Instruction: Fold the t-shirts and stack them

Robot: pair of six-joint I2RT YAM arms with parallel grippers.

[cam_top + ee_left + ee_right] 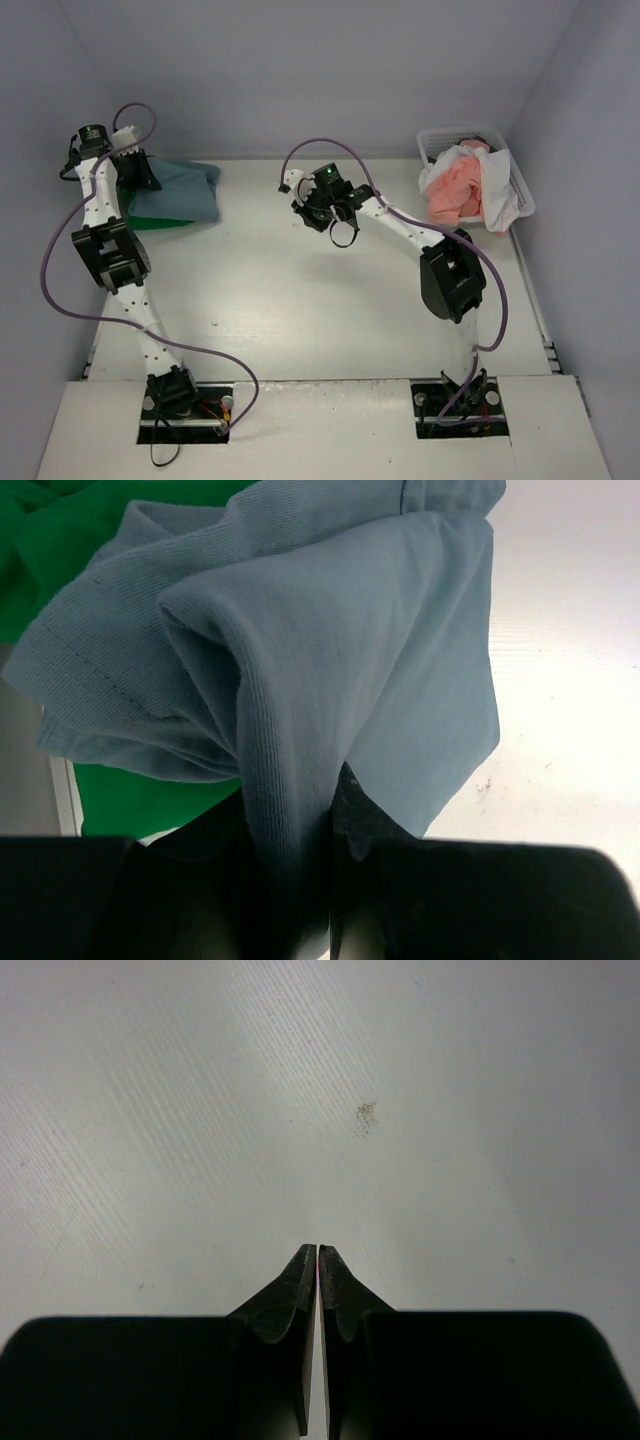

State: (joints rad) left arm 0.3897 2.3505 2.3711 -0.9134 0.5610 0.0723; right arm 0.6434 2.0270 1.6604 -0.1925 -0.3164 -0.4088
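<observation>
Left gripper pinched narrowly on a fold of the blue t-shirt, far left, atop the green t-shirt (probably settling it onto the stack). Right gripper closed and empty over the table, mid-scene. Pink t-shirt and white t-shirt lie unfolded in the basket, far right.

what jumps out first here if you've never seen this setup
The left gripper pinches a bunched blue shirt at the far left of the table, with a green shirt lying under it. Next comes the basket in the far right corner, with a pink shirt and a white shirt spilling over its rim. The right gripper hangs shut above bare table near the middle.
</observation>
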